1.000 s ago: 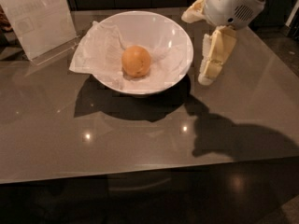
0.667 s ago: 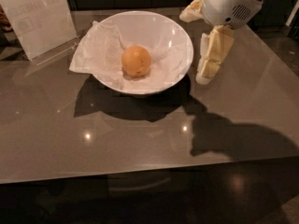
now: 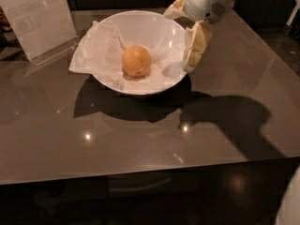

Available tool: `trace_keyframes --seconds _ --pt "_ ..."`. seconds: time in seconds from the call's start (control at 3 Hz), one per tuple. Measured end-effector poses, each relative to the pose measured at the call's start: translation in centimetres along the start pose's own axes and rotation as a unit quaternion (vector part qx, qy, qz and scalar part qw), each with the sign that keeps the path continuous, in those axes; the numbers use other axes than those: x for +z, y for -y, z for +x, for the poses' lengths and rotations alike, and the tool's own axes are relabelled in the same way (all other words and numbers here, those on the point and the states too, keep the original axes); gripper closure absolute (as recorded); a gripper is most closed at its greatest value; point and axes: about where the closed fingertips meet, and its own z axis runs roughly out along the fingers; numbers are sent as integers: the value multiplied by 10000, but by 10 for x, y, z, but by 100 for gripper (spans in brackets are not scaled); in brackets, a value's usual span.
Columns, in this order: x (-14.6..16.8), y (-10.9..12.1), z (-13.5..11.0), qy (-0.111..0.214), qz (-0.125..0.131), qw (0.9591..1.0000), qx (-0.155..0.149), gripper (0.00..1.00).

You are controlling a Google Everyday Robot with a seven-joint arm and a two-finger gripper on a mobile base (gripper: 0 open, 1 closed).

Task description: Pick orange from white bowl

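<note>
The dull, round orange sits in the bowl; the gripper, fingers spread, has moved in to its rim.

**Bowl near the far edge**

On the table, the bowl holds the orange, which lies on a paper liner. The gripper hangs over the bowl's right rim. A card stand fills the far left corner.
</note>
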Motion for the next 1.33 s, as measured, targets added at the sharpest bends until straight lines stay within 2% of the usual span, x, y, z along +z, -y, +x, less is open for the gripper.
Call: trace_keyframes --seconds 0.33,1.0,1.33 --pt "21 24 3 244 -131 9996 -27 0" --pt "28 36 2 364 51 9993 33 0" --pt "54 43 -4 658 -154 9977 -17 0"
